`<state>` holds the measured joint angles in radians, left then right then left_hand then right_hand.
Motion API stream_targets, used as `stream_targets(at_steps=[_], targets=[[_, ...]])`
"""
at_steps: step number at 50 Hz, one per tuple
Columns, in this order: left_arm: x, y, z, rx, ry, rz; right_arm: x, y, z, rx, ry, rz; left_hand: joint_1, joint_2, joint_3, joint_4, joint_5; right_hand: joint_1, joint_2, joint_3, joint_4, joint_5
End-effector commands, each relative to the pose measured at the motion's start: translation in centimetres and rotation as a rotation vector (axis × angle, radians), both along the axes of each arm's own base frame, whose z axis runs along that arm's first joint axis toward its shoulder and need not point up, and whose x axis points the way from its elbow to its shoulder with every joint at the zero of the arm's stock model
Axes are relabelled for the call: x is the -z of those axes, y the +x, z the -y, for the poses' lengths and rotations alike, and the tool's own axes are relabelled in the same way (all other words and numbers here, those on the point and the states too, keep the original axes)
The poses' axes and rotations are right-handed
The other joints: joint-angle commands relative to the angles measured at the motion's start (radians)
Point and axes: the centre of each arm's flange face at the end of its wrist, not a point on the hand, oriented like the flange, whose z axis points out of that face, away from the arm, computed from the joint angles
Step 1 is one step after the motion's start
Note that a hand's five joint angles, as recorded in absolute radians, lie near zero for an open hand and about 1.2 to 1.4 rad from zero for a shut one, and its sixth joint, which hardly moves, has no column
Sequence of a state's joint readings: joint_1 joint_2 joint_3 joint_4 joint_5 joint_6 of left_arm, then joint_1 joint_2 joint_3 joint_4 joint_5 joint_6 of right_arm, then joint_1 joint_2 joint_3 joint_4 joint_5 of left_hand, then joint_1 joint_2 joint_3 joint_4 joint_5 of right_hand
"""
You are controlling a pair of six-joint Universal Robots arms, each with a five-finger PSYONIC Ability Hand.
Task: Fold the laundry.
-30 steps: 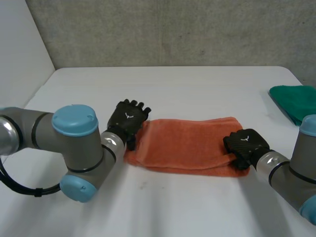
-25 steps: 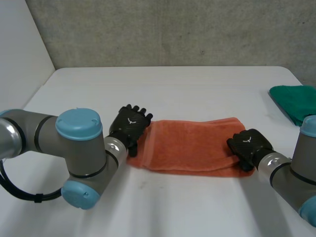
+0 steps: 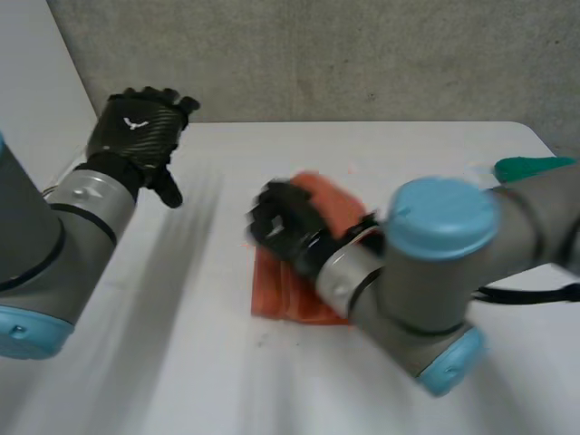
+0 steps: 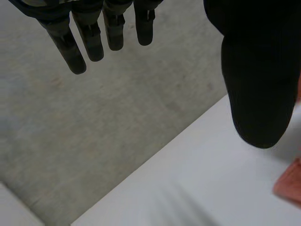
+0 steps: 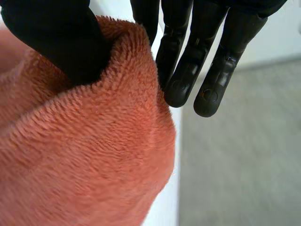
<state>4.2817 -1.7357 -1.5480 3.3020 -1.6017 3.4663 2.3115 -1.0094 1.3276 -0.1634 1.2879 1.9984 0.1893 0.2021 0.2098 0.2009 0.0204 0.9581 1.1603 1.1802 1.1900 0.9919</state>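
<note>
The orange towel lies folded over on the white table near its middle. My right hand is over the towel's left part, holding a raised fold of the cloth. In the right wrist view the thumb presses the orange towel against the straight fingers behind it. My left hand is lifted high at the table's far left, away from the towel. In the left wrist view its fingers are straight and its thumb is apart, with nothing between them.
A green cloth lies at the table's far right edge, behind my right arm. A grey wall runs along the back of the table. A corner of the orange towel lies below the left thumb.
My right hand has carried the towel's right end across to the left, doubling the towel over. My left hand has let go of the left end and risen up to the far left.
</note>
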Motion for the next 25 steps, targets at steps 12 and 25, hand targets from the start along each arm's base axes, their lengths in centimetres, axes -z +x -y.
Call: stream_targets(at_steps=[12, 25], targets=[[1.9, -1.4, 1.1, 0.043, 0.067, -0.049, -2.8, -3.4, 3.3, 0.248, 0.662, 0.474, -0.011, -0.024, -0.032, -0.023, -0.017, -0.784, -0.986, -1.006, -1.015, -0.992], [5.7, -6.4, -1.2, 0.282, 0.276, -0.144, -0.3, -6.7, 6.5, 0.501, 1.019, 0.529, 0.024, 0.011, 0.004, 0.013, 0.019, -0.784, -0.986, -1.006, -1.015, -0.992]])
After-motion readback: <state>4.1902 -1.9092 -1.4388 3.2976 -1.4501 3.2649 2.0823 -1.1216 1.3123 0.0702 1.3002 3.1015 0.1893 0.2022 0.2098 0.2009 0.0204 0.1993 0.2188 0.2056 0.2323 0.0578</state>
